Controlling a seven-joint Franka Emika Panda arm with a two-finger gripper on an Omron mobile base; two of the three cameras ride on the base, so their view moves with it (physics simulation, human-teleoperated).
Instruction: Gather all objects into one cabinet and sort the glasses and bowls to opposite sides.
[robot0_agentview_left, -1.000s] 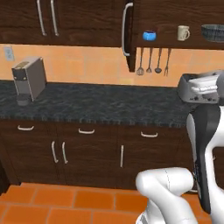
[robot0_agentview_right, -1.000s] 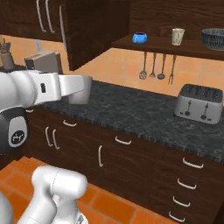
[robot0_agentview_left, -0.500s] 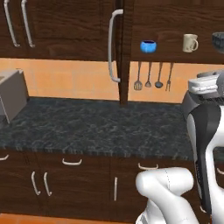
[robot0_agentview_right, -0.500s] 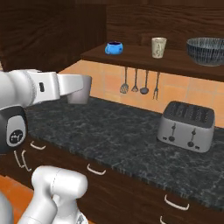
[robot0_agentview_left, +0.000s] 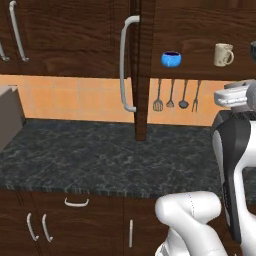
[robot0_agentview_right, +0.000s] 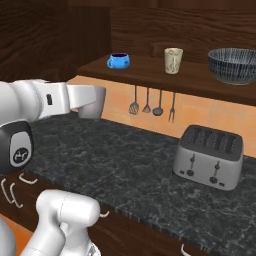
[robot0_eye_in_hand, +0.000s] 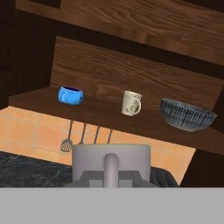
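Listing by view. Left base view: blue mug (robot0_agentview_left: 171, 59) and cream mug (robot0_agentview_left: 223, 54) stood on the open cabinet shelf (robot0_agentview_left: 200, 69), beside the door's curved silver handle (robot0_agentview_left: 125, 65).

Right base view: grey cup (robot0_agentview_right: 93, 101) was held at the arm's end over the countertop (robot0_agentview_right: 125, 160); dark ribbed bowl (robot0_agentview_right: 234, 65) sat far right of the shelf. Probably rigid, light, glossy, breakable.

Hand view: pincer (robot0_eye_in_hand: 111, 174) pinched the cup's handle; handle grip looked apt.
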